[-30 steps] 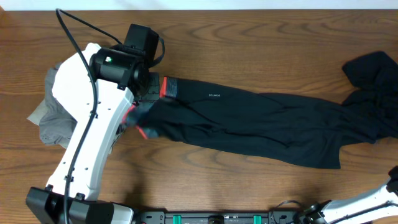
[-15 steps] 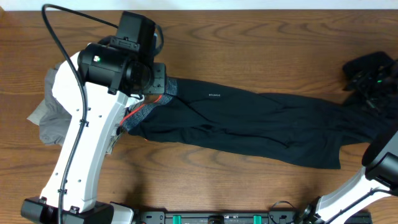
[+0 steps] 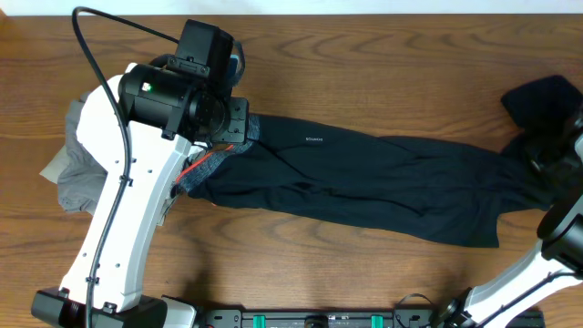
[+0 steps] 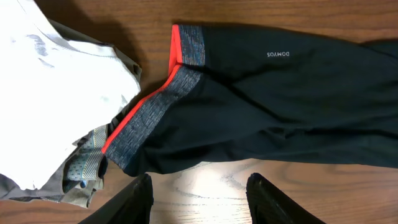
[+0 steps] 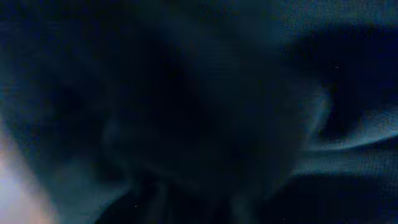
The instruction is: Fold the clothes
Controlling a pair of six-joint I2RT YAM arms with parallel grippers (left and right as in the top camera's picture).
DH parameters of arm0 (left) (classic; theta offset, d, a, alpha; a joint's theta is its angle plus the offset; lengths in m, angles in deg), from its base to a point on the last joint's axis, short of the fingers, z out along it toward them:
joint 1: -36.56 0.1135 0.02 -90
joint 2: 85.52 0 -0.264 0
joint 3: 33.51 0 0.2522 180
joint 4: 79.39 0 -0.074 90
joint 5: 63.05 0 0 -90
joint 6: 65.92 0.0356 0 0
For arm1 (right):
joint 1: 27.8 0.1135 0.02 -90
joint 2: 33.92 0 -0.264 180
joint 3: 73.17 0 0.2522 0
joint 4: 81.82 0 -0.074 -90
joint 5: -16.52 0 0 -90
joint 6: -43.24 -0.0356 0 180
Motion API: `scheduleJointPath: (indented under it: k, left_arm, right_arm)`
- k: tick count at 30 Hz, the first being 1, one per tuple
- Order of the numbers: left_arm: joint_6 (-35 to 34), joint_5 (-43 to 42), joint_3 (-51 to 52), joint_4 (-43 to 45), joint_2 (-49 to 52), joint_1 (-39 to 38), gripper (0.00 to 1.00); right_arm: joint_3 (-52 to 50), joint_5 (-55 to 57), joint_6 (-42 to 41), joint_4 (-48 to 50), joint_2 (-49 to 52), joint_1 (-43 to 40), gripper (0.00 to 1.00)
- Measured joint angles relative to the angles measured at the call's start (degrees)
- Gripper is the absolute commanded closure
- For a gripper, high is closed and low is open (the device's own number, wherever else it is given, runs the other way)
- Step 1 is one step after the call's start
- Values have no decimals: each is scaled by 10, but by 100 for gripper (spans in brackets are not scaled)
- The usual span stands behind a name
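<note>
White "DOMYOS" logo (image 4: pixel 282 54) printed on the black leggings (image 4: pixel 261 112), upside down in the left wrist view, too small to read overhead (image 3: pixel 314 139)

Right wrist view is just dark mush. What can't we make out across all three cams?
- Right hand: right wrist view shows only blurred dark fabric at the lens; overhead it blends into the black garment. Open or shut unknown.
- One leggings cuff: overhead, merged with that garment under the right arm.
- White and grey garments: left arm covers them overhead; frame edge cuts them in left wrist view.
</note>
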Motion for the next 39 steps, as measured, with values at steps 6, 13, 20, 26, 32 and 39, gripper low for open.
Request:
scheduleJointPath:
  k: [6,13,20,26,32,39]
  left_arm:
    - [3,0,0,0,0,0,49]
    - [5,0,0,2,0,0,48]
    - [5,0,0,12,0,0,48]
    - [5,0,0,12,0,0,47]
    - [5,0,0,12,0,0,47]
    - [7,0,0,14,0,0,43]
  right_arm:
    - [2,94,-10,-12,2,-48,99]
    - [77,146,-10,-67,16,-179,99]
    - [193,77,-2,-91,16,-210,97]
    - [242,-25,19,-114,16,-205,92]
    - [285,-128,47,-132,16,-205,99]
    - [367,-281,75,-137,13,-205,82]
